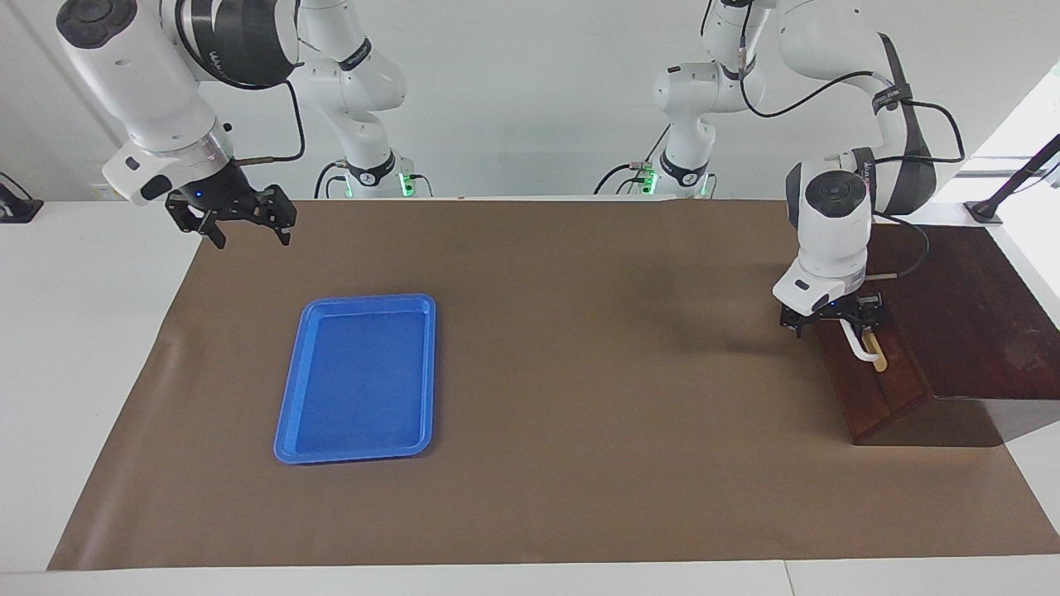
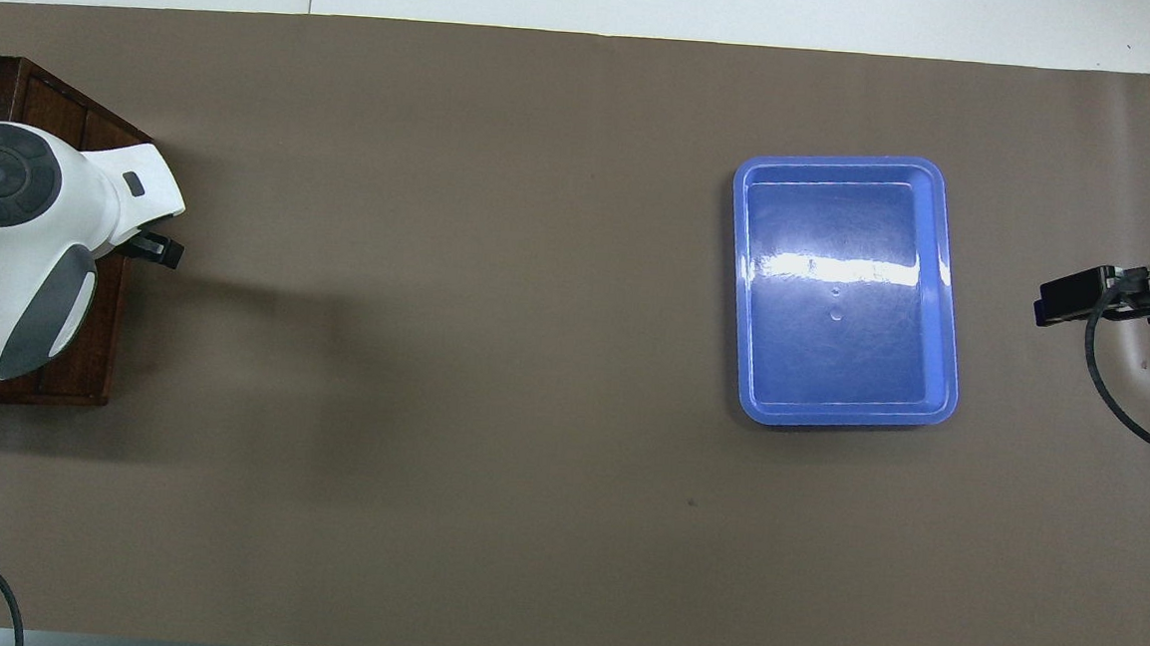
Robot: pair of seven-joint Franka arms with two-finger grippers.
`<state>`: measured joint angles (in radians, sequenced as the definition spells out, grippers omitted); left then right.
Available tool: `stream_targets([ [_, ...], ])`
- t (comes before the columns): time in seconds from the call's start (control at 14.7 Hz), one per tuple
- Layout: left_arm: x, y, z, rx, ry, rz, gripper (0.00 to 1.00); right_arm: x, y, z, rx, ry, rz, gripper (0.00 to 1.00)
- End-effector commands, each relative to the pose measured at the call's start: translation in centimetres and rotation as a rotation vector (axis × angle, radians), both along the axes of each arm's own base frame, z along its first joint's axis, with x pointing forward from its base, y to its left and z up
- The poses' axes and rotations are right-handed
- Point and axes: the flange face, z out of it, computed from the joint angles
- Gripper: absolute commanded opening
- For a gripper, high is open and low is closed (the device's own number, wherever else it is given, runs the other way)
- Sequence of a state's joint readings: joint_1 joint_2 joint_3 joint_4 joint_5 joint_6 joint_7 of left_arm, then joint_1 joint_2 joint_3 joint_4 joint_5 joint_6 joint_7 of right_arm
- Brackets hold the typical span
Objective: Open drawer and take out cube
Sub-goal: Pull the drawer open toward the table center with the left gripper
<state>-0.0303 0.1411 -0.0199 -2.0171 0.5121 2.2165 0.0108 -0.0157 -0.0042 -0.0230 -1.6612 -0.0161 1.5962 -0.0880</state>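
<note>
The drawer [image 1: 878, 385] sits shut in the dark wooden box [image 1: 969, 314] at the left arm's end of the table [image 1: 580, 372], at about three o'clock in the facing view, its front turned toward the middle of the table. The left gripper [image 1: 832, 319] is down at the top end of the white handle [image 1: 857, 343]; its fingers are open and do not pinch the bar. The cube is not visible. A blue tray [image 1: 360, 377] lies empty toward the right arm's end, around eight o'clock. The right gripper [image 1: 244, 223] waits in the air over the table's edge at ten o'clock, fingers spread.
</note>
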Motion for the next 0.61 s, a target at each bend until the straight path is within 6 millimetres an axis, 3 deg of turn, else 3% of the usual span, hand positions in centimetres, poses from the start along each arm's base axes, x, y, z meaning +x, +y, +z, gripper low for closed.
stream_targets([
  [0.0, -0.3, 0.7, -0.1, 0.008, -0.016, -0.019, 1.00, -0.5, 0.0, 0.1, -0.010, -0.015, -0.005, 1.00],
  [0.07, -0.2, 1.2, -0.3, 0.001, -0.027, -0.014, 1.00, -0.5, 0.0, 0.0, -0.010, -0.013, -0.005, 1.00],
  [0.2, 0.1, 0.0, -1.4, -0.015, -0.041, -0.010, 1.00, -0.5, 0.0, 0.1, -0.010, -0.015, -0.005, 1.00],
  [0.41, 0.4, -4.2, -3.7, -0.059, -0.095, 0.084, 1.00, -0.5, 0.0, 0.0, -0.010, -0.013, -0.005, 1.00],
  [0.54, 0.3, -7.8, -3.5, -0.099, -0.121, 0.119, 1.00, -0.5, 0.0, 0.1, -0.010, -0.015, -0.005, 1.00],
])
